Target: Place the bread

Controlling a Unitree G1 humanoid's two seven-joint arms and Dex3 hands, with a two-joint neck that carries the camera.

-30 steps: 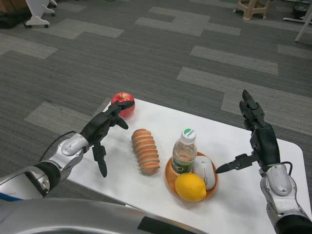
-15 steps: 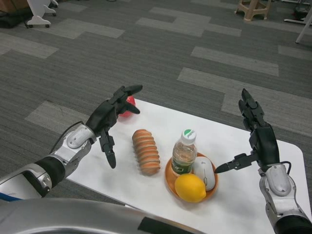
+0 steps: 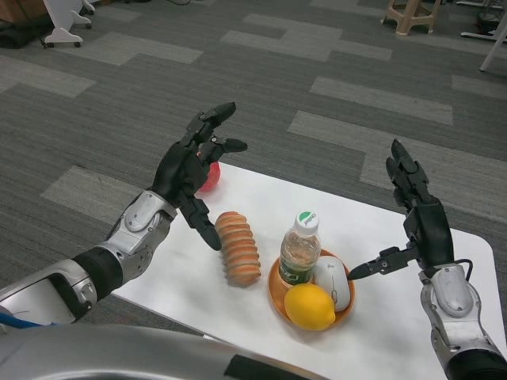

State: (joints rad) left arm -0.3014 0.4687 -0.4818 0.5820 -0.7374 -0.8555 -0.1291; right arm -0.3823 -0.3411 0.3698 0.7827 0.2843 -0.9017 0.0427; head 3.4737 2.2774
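Observation:
The bread (image 3: 238, 247), a ribbed brown loaf, lies lengthwise on the white table (image 3: 372, 229), just left of an orange bowl (image 3: 276, 294). My left hand (image 3: 192, 170) hovers open above and just left of the loaf's far end, fingers spread, thumb pointing down beside the loaf. It holds nothing. My right hand (image 3: 417, 214) waits open at the table's right side, raised with fingers up, thumb pointing toward the bowl.
The orange bowl holds a lemon (image 3: 309, 305), a white computer mouse (image 3: 334, 279) and a green-capped water bottle (image 3: 300, 248). A red apple (image 3: 209, 175) sits at the table's far left corner, partly hidden behind my left hand. Grey carpet surrounds the table.
My left hand has risen and moved right, from the table's left edge to above the loaf's far end, now covering most of the apple. The right hand has barely moved.

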